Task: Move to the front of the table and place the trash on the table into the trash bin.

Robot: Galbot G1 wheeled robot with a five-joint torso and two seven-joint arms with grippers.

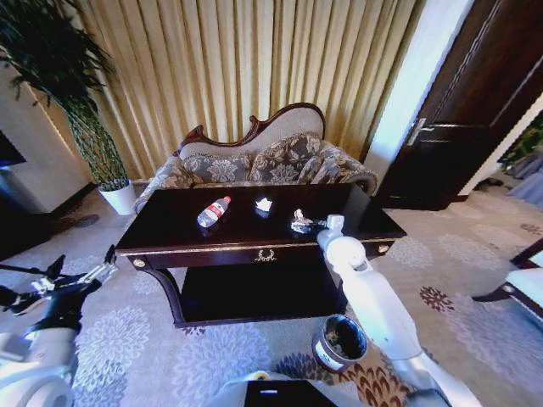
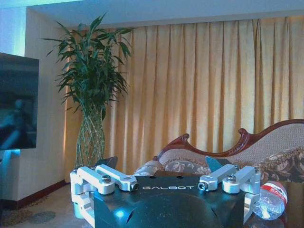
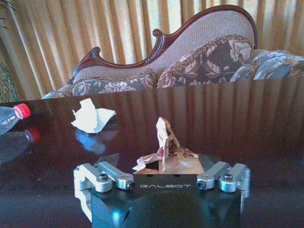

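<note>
The dark glossy table (image 1: pixel 170 237) stands straight ahead. On it lie a clear bottle (image 1: pixel 214 211) with a red cap, a white paper scrap (image 1: pixel 264 204) and a crumpled paper wad (image 1: pixel 299 223). My right gripper (image 1: pixel 312 225) reaches over the table's front right part. In the right wrist view the right gripper (image 3: pixel 159 160) is open, with the wad (image 3: pixel 164 149) between its fingers; the white scrap (image 3: pixel 92 116) and the bottle (image 3: pixel 12 116) lie beyond. My left gripper (image 1: pixel 109 259) hangs open left of the table, and the left wrist view shows the bottle (image 2: pixel 270 199). The dark round trash bin (image 1: pixel 339 342) stands on the carpet by my right arm.
An ornate sofa (image 1: pixel 254 157) stands behind the table before gold curtains. A tall plant in a white pot (image 1: pixel 119 197) stands at the far left. A dark door (image 1: pixel 475 102) is at the right, and a chair (image 1: pixel 522 284) sits at the right edge.
</note>
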